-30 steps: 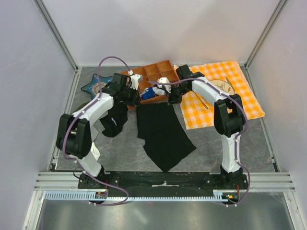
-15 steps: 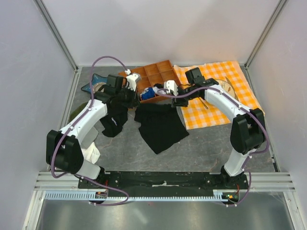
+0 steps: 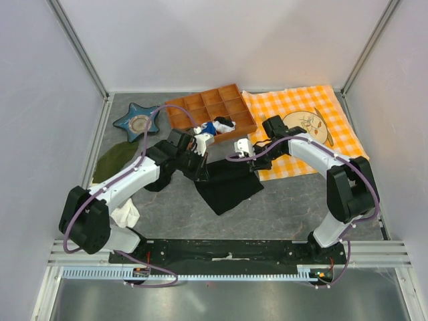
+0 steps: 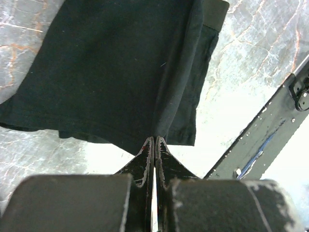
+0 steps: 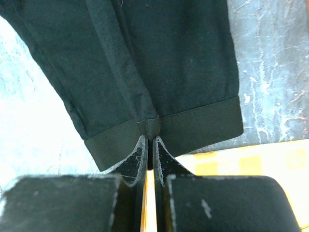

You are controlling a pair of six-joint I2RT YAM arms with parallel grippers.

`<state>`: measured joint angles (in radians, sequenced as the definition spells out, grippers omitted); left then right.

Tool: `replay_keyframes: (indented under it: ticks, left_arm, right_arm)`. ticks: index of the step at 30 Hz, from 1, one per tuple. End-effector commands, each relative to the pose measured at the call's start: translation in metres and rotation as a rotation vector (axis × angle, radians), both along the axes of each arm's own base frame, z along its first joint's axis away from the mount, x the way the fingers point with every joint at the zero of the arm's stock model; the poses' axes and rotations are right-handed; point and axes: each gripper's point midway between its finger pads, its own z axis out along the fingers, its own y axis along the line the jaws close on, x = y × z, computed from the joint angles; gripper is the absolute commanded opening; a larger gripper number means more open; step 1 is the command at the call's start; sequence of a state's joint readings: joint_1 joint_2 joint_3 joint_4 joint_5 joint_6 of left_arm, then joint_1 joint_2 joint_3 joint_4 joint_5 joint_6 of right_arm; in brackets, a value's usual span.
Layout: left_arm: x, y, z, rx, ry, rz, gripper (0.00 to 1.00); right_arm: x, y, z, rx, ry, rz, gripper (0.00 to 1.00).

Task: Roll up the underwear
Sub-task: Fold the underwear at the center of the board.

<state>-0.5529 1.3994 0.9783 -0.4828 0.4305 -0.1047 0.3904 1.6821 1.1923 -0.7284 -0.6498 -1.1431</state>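
Black underwear (image 3: 227, 188) mid-desk, between the two arms, just on the near side of the orange tray (image 3: 184, 110). Right edge close against the checked cloth (image 3: 314, 100); touching or just beside, cannot tell.

Gripped partway along its left and right edges. Partway along the left edge, the left claw (image 4: 154, 140) pressed together on a thin pinch of fabric, fingers flush, cloth running away from the tips in one long crease. Partway along the right edge, the right claw (image 5: 148, 139) clamped likewise on the banded edge, band puckered at the grip.

Crease between the claws seemingly raised off the desk (image 3: 287, 207). Near corner trailing on the grey surface as a loose point.

Shape: slack, uneven, doubled over in places. Not laid flat, not squared. No roll anywhere: no tube, no coiled end, in any view.

Progress, as a judgement: early.
- Done: garment singled out and held at two opposite edges.
- Left: laying flat and smoothing, probably a fold to narrow it, then all of the rolling from one end to the other, then release.

Possible trouble:
- Thin pinches slipping.
- Near corner dragging and tucking under on set-down.

Green cloth (image 3: 110, 164) and star dish (image 3: 137, 122) well apart to the left, no obstacle.
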Motion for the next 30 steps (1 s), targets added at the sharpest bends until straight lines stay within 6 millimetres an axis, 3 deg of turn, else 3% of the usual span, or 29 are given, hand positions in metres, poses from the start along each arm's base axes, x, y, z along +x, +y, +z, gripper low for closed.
replay_keyframes:
  ticks: [1, 8, 22, 30]
  left_arm:
    - [-0.012, -0.016, 0.011, -0.057, 0.015, -0.001, 0.02]
    - [-0.027, -0.025, -0.008, -0.038, 0.062, -0.016, 0.02]
    - [-0.046, -0.04, -0.024, -0.02, 0.093, -0.047, 0.02]
    - [-0.06, -0.046, -0.056, 0.008, 0.16, -0.049, 0.02]
  right_arm:
    - [-0.009, -0.005, 0.001, 0.001, -0.029, 0.059, 0.0]
    - [-0.025, -0.015, -0.013, -0.037, -0.005, 0.093, 0.0]
    - [-0.041, -0.024, -0.024, -0.067, 0.024, 0.126, 0.0]
    - [-0.057, -0.033, -0.039, -0.101, 0.068, 0.153, 0.02]
